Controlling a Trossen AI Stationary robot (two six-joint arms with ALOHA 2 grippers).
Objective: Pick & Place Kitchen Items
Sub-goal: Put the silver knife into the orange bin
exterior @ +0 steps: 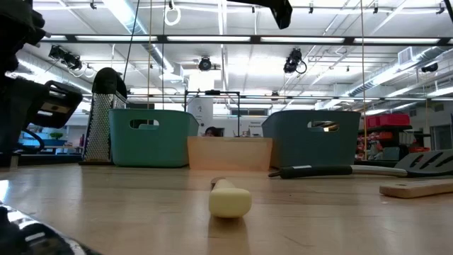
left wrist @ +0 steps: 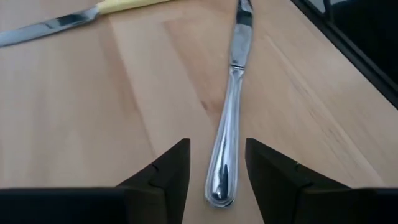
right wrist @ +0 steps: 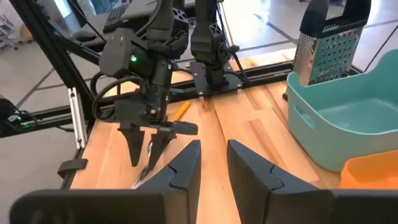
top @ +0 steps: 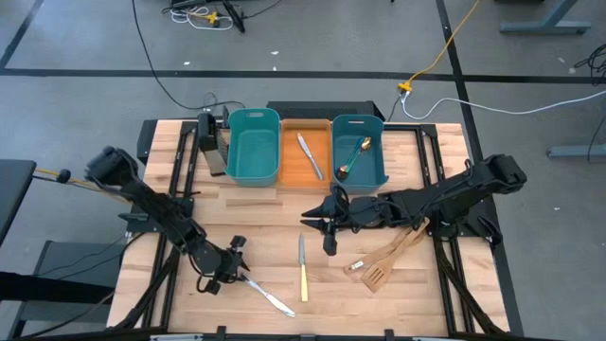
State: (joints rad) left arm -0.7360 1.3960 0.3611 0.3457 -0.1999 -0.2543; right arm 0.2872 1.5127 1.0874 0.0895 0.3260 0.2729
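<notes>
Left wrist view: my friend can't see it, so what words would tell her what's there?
A silver knife lies on the wooden table, its handle end between the open jaws of the left gripper. Farther off lies a second knife with a yellow handle.

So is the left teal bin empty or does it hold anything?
Empty, as far as the high view shows: the left teal bin has a bare floor, while the right teal bin holds a gold spoon.
</notes>
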